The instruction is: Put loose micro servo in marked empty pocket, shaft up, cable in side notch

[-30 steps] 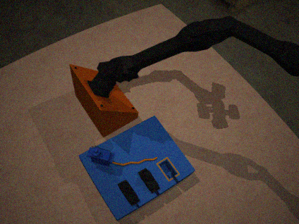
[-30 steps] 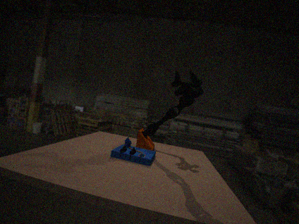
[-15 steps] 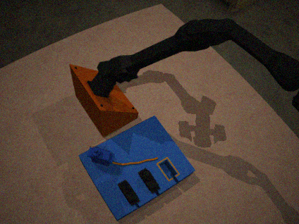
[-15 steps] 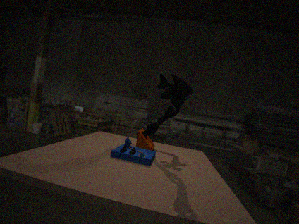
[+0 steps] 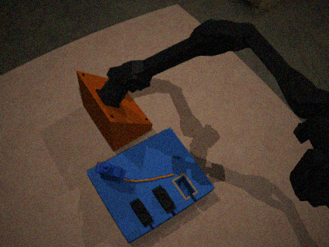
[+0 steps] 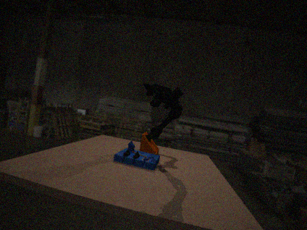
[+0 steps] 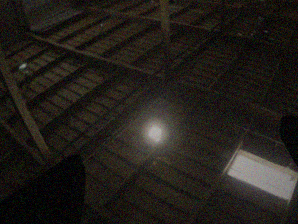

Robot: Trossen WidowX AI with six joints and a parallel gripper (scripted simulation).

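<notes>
The loose micro servo [image 5: 110, 171] [image 6: 131, 146] is blue and is at the back left corner of the blue deck [image 5: 112, 200] [image 6: 124, 161]. Its shaft direction is too blurred to tell. Its orange cable [image 5: 145, 180] runs across the deck, its end close to the marked pocket's outline [image 5: 179, 189]. The pocket shows empty inside the orange outline near the deck's right edge. My gripper [image 5: 293, 155] [image 7: 185, 147] is open and empty, raised high and well away from the servo. The wrist view shows its two fingers wide apart against the ceiling.
Two black servos [image 5: 140, 212] [image 5: 164, 199] sit in the deck beside the marked pocket. An orange wedge-shaped block [image 5: 132, 110] [image 6: 148, 145] stands behind the deck, with the arm rising from it. The arm's shadow falls over the deck's right side and the table [image 5: 240, 221].
</notes>
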